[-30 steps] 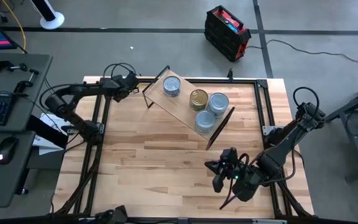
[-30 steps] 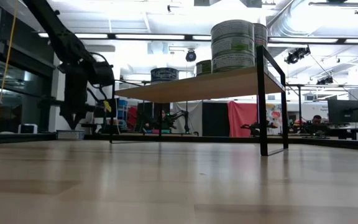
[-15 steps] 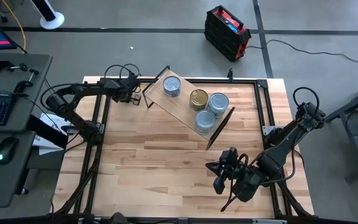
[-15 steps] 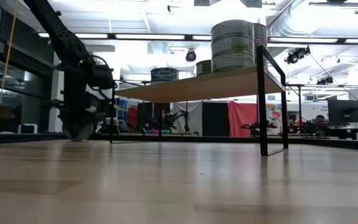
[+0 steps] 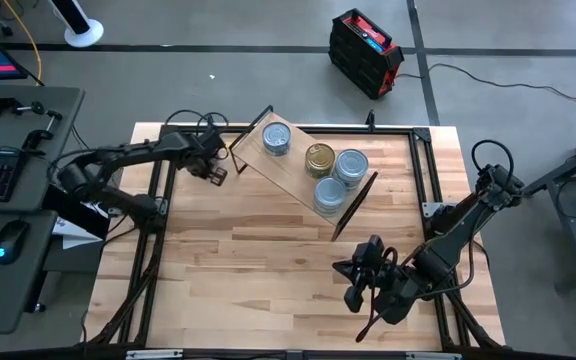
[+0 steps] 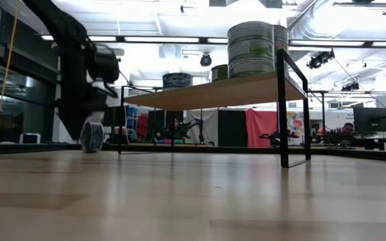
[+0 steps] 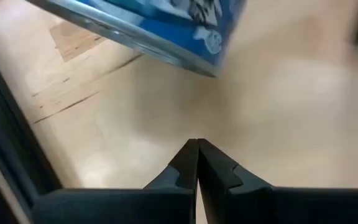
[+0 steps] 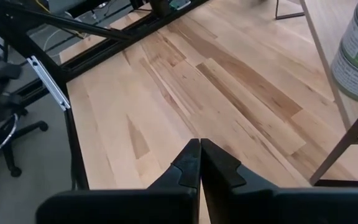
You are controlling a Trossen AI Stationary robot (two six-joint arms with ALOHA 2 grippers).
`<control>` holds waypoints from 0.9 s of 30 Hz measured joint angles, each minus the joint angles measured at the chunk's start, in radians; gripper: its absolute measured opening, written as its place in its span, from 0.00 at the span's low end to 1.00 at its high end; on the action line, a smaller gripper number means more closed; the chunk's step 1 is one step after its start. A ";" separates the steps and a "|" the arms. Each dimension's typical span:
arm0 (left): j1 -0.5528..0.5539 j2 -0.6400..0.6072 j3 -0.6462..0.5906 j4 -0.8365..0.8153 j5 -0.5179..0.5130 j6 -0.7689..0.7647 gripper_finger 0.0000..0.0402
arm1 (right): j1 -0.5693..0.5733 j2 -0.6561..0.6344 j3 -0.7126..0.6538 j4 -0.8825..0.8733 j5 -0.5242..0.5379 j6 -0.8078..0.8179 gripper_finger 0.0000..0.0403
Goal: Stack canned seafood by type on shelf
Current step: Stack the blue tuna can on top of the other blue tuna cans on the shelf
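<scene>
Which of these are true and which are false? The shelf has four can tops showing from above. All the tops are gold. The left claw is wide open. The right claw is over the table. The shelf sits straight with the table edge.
1. From above, four can tops show on the shelf: true.
2. All tops are gold: false. Only one gold-topped can shows; the rest are silvery.
3. The left gripper is wide open: false. It is shut.
4. The right gripper is over the table: true, near the front.
5. The shelf sits straight: false. It lies at a slant.
</scene>
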 joint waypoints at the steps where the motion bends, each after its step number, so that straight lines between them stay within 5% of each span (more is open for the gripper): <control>1: -0.011 -0.028 0.000 -0.018 0.006 0.011 0.00 | 0.000 0.000 0.000 -0.004 -0.001 0.000 0.00; 14: -0.081 -0.407 0.153 -0.110 0.044 0.207 0.00 | 0.000 0.000 0.000 -0.040 -0.002 0.000 0.00; 19: -0.081 -0.361 0.267 -0.121 0.041 0.432 0.00 | 0.000 0.000 0.000 -0.045 -0.001 0.000 0.00; 27: -0.067 -0.194 0.416 -0.178 -0.033 0.534 0.00 | 0.000 0.000 0.000 -0.041 -0.021 0.008 0.00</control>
